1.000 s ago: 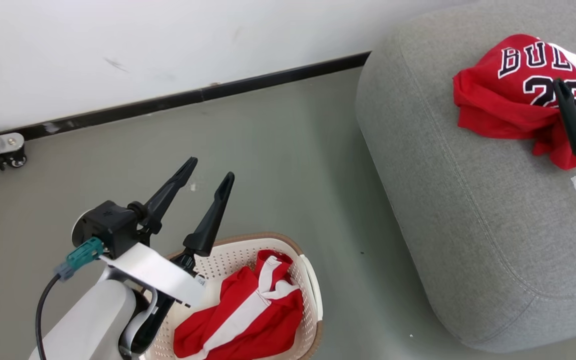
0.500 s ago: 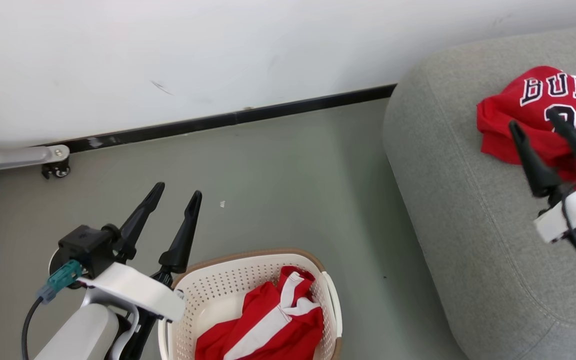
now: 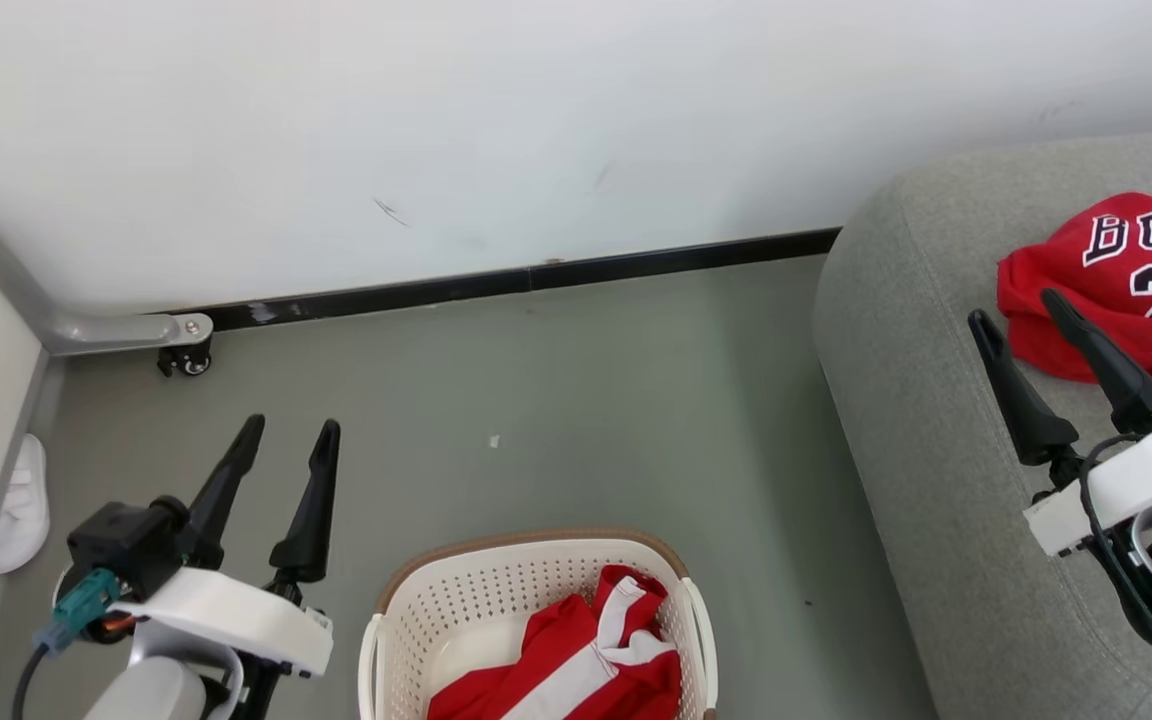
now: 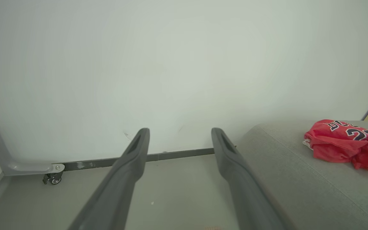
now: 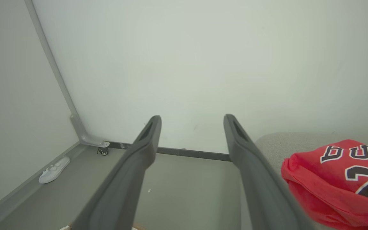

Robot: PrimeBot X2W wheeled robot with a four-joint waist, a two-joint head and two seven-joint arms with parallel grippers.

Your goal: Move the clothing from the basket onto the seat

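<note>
about halfway, judging by the garments. well right of the basket (image 3: pixel 526 545), on the sofa (image 3: pixel 936 450): jersey (image 3: pixel 1126 280), crumpled, already delivered. inside the basket: shorts (image 3: pixel 576 670), bunched against its right side, yet to be lifted out. just left of the basket: left gripper (image 3: pixel 293 428), poised over the floor (image 3: pixel 586 380), fingers (image 3: pixel 314 500) angled toward the wall (image 3: pixel 536 120), spread wide and empty. far right of the basket, over the sofa, just beside the jersey: right gripper (image 3: pixel 1014 308), likewise wide open, holding nothing.
</note>
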